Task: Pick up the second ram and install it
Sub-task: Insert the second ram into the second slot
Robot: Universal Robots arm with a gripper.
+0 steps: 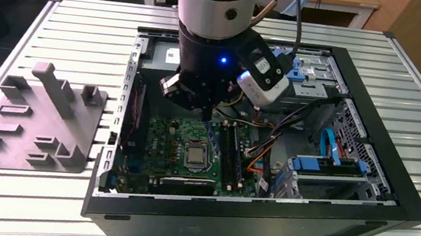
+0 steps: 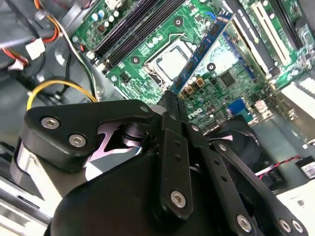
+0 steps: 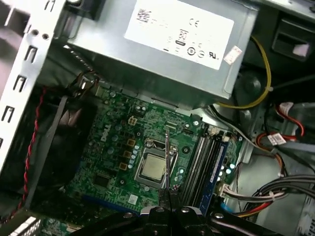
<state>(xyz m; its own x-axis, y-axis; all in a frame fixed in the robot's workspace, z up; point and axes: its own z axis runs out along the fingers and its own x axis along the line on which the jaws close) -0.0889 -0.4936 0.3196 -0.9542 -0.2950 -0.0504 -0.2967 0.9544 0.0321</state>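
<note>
In the second wrist view my gripper [image 2: 172, 98] is shut on one end of the second ram [image 2: 204, 49], a long blue-green stick with black chips that juts out over the green motherboard [image 2: 231, 78]. In the first wrist view the ram [image 3: 167, 160] shows edge-on as a thin line above the CPU socket [image 3: 151, 167], with the gripper [image 3: 169, 192] clamped on it. The long black memory slots [image 3: 204, 160] lie just beside it; a blue strip [image 3: 217, 164] sits along their far side. In the exterior view the gripper [image 1: 208, 113] hangs inside the open case, above the motherboard [image 1: 168, 143].
The grey power-supply box [image 3: 162, 44] sits at one end of the case. Coloured cables [image 1: 262, 153] and a blue drive bay [image 1: 331, 166] crowd the exterior view's right. A grey slotted fixture [image 1: 38, 117] stands on the table at the exterior view's left. The black case walls [image 1: 263, 217] surround the board.
</note>
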